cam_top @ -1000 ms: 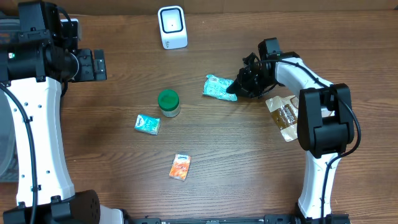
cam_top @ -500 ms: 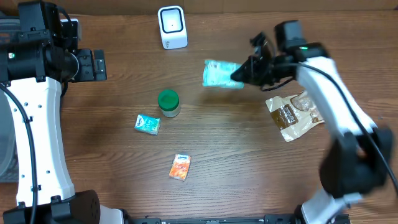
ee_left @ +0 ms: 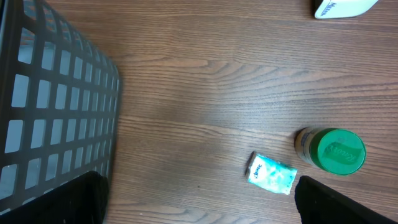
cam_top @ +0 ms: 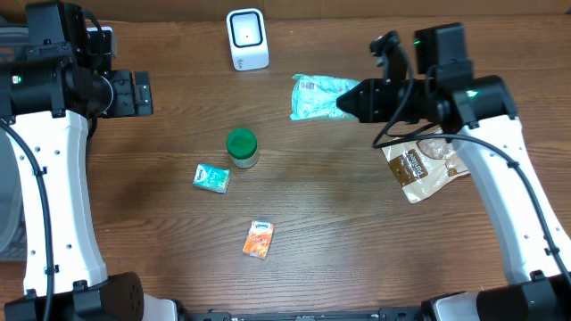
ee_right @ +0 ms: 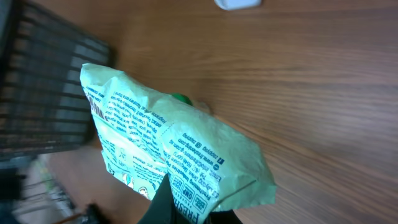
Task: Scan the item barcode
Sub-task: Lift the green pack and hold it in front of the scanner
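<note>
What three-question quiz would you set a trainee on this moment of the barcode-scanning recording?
1. True or false: the right gripper is shut on the teal pouch.
2. Which item lies nearest the green-lidded jar? A) orange packet B) small teal packet C) brown bag
3. Fill in: the left gripper is ___, holding nothing.

Key: 1 true; 2 B; 3 open.

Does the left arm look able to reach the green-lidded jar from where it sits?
Probably yes. The left pincer is open and empty, and only bare table lies between it and the green-lidded jar; the small teal packet sits off to the side.
</note>
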`<state>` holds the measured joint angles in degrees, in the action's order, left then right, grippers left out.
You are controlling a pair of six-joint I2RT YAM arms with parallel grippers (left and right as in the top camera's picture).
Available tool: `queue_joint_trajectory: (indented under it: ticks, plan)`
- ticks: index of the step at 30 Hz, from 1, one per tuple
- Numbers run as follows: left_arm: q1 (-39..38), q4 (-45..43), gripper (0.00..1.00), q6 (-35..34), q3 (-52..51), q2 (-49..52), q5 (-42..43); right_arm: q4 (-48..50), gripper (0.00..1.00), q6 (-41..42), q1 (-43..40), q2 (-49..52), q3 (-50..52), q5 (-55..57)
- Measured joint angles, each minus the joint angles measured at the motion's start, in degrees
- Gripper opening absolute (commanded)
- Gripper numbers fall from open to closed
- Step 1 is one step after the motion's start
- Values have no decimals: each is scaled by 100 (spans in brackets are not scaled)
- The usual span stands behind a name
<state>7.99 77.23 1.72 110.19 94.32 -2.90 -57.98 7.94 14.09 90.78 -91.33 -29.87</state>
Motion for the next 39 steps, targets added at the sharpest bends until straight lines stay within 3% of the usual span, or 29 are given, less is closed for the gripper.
queue_joint_trajectory:
  ticks: [3, 8, 14, 19, 24, 31, 39]
  plan:
    - [0, 0, 99, 0, 0, 0, 2, -332, 4, 105, 435, 245, -662, 793]
    - [0, 2, 99, 0, 0, 0, 2, -448, 4, 9, 1132, 1093, -2745, 2363]
    - [0, 0, 99, 0, 0, 0, 0, 1451, 4, -970, 1768, 2041, -3480, 4492]
    - [0, 0, 99, 0, 0, 0, 0, 3086, 4, -2540, 2057, 3180, -3480, 5733]
    - [0, 0, 99, 0, 0, 0, 0, 4406, 4, -4310, 2098, 4131, -3453, 6144]
    - [0, -2, 99, 0, 0, 0, -2, 6312, 4, -6113, 2079, 4883, -3445, 6354]
    - [0, 0, 100, 0, 0, 0, 0, 6996, 4, -7659, 2063, 5617, -3445, 6398]
